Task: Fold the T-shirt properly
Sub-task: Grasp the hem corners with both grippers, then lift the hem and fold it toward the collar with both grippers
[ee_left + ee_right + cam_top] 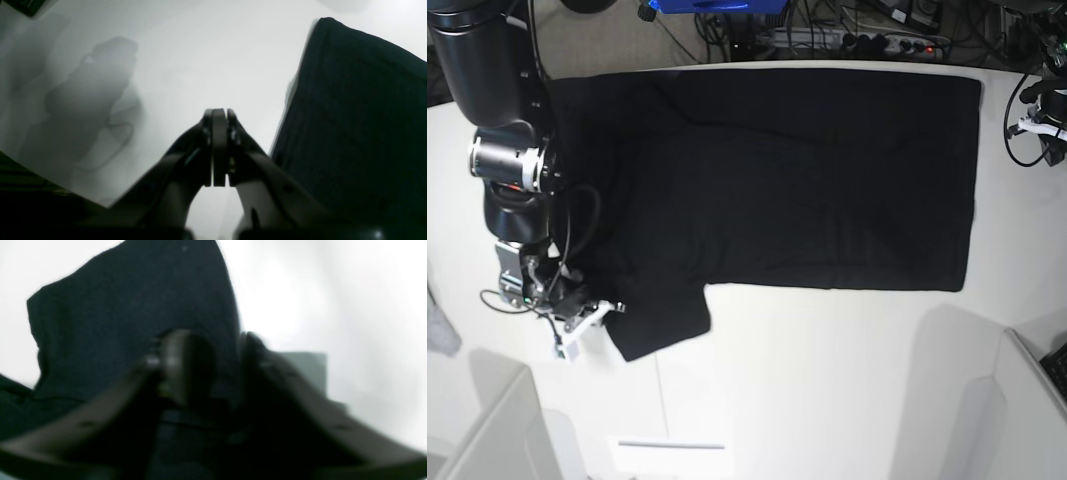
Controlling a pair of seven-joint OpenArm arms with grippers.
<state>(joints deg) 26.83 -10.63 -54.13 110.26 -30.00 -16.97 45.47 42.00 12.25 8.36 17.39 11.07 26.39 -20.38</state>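
Observation:
The black T-shirt [807, 190] lies spread flat on the white table [827, 380], plain side up, with one sleeve [657, 315] pointing to the front left. My right gripper [587, 315] is at that sleeve's outer edge. In the blurred right wrist view its fingers [186, 366] stand apart with the dark cloth [133, 313] running between them. My left gripper [218, 146] is shut and empty above bare table, with the shirt's edge [350, 116] just to its right. In the base view only part of the left arm [1035, 115] shows at the right edge.
A pale grey cloth scrap [437, 330] lies at the table's left edge. Cables and power strips [857, 40] run behind the table's far edge. A table edge and dark floor [30, 190] show at the lower left of the left wrist view.

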